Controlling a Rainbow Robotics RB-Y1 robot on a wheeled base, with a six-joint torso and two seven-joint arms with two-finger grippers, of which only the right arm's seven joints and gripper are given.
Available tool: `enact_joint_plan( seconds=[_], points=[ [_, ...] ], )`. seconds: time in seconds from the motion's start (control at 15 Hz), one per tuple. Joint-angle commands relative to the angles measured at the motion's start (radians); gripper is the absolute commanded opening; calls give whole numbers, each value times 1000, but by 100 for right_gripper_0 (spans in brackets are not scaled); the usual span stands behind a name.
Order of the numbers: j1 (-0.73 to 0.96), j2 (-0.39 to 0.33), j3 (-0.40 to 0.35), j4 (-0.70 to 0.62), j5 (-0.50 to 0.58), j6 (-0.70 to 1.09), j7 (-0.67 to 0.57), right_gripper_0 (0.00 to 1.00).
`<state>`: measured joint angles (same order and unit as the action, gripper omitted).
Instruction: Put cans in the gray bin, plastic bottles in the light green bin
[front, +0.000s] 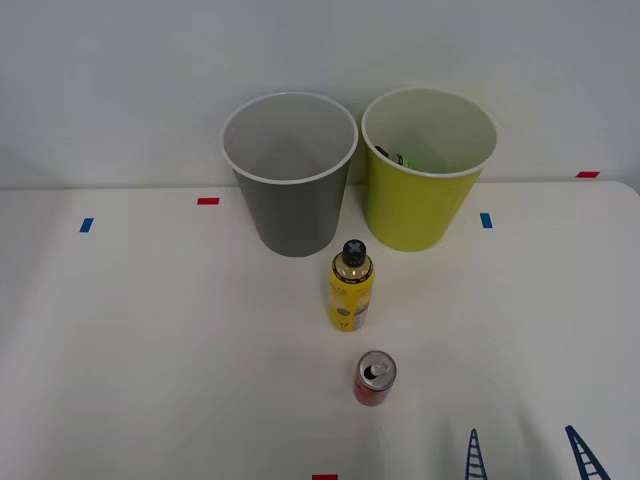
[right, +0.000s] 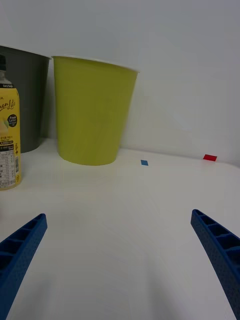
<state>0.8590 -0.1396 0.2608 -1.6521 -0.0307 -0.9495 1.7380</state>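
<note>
Right gripper (front: 527, 455): fingers wide apart, nothing held, low over tabletop (front: 150, 350) at near edge. Red can (front: 375, 378): upright, axis vertical, just to gripper's left, nearest item. Yellow bottle (front: 351, 286): upright, beyond can. Gray bin (front: 289, 180), light green bin (front: 428, 175): side by side at back.

The light green bin (front: 428, 190) hides most of a dark item inside; the plastic bottle (right: 8, 135) is wholly in view.
</note>
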Motion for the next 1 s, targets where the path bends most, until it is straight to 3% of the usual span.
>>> enact_joint_plan(
  seconds=[0.07, 1.0],
  points=[
    [0, 0, 0, 0, 0, 0, 0, 100],
    [0, 0, 0, 0, 0, 0, 0, 100]
  ],
)
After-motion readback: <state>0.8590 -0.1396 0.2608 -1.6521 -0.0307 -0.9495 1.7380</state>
